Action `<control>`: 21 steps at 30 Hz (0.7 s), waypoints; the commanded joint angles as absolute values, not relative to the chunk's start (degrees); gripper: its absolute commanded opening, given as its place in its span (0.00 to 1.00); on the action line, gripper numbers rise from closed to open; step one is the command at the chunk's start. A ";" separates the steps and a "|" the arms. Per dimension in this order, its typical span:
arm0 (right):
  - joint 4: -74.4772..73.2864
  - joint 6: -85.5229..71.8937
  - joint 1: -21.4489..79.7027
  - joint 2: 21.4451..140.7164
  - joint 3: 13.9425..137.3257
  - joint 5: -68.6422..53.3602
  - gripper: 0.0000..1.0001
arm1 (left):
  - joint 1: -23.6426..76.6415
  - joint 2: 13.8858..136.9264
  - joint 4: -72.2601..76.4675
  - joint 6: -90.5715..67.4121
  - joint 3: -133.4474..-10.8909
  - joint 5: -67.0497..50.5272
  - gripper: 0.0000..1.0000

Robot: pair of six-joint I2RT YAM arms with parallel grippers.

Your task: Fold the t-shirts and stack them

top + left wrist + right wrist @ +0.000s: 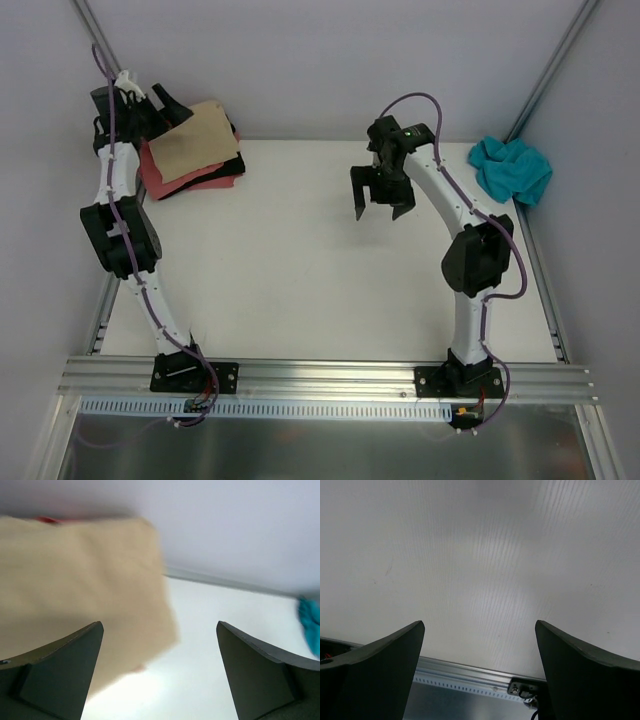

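Folded tan t-shirt lies atop coral-pink t-shirt; black t-shirt seemingly between.

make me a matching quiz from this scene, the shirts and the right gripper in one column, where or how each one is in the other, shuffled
Column one
1. tan-beige folded cloth t-shirt
2. teal cloth t-shirt
3. coral-pink cloth t-shirt
4. right gripper

Column two
a. crumpled at the far right edge
b. open, above the white table
c. on top of the far-left pile
d. under the tan one, edge sticking out

Pairs: 1-c, 2-a, 3-d, 4-b
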State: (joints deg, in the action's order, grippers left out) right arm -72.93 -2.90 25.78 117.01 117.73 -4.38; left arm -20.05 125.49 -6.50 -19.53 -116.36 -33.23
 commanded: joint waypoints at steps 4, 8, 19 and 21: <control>-63.82 -1.94 25.67 108.38 125.68 3.43 1.00 | -5.46 103.02 1.24 -25.76 -99.69 -37.36 0.99; -53.92 -1.93 25.66 99.78 114.91 2.55 0.99 | -2.03 94.69 -5.87 -19.81 -92.65 -31.74 0.99; -45.52 3.07 23.38 80.07 91.59 10.89 1.00 | 6.40 71.04 -16.78 -10.12 -74.73 -10.39 0.99; -45.70 3.95 23.38 79.02 90.88 11.77 1.00 | 10.17 68.65 -16.79 -5.99 -72.70 -5.02 0.99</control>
State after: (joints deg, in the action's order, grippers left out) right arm -48.07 0.82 23.49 80.77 92.16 8.23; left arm 6.61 72.77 -15.38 -11.86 -75.09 -14.22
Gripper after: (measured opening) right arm 0.993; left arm 0.986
